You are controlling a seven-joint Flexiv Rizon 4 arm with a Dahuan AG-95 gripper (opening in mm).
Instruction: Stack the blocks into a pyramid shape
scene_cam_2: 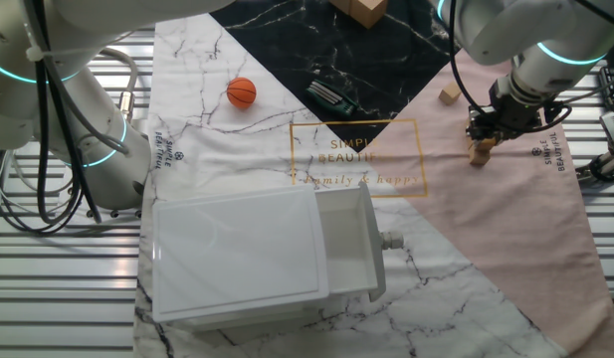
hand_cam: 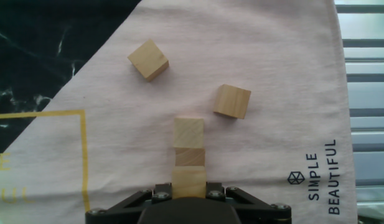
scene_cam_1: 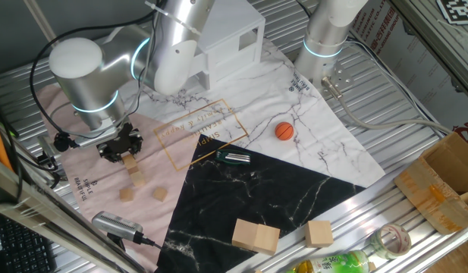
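Blocks: small light-tan wooden cubes with visible grain, all alike, on the pink part of the mat at the left of one fixed view.
Held block (hand_cam: 188,182): sits between the fingers at the bottom edge of the hand view, resting on top of the row blocks.
Row blocks: three more cubes line up touching on the cloth, the near two under the held one.
Loose blocks: one (hand_cam: 232,101) lies just right of the row, another (hand_cam: 148,60) sits farther off to the left, tilted on the cloth.
Pincer (hand_cam: 188,186): clamped on the held block, fingers tight to both its sides, low over the pink cloth (scene_cam_1: 67,152).
Mat: pink, white-marble and black-marble panels with a gold-framed slogan.
Worktop (scene_cam_1: 385,144): ribbed metal slats.
Around: an orange ball (scene_cam_1: 284,131) on the white marble, three large pale wooden blocks (scene_cam_1: 255,236) at the near edge, a white drawer box (scene_cam_2: 257,254) standing open, a cardboard box (scene_cam_1: 442,186) at right.
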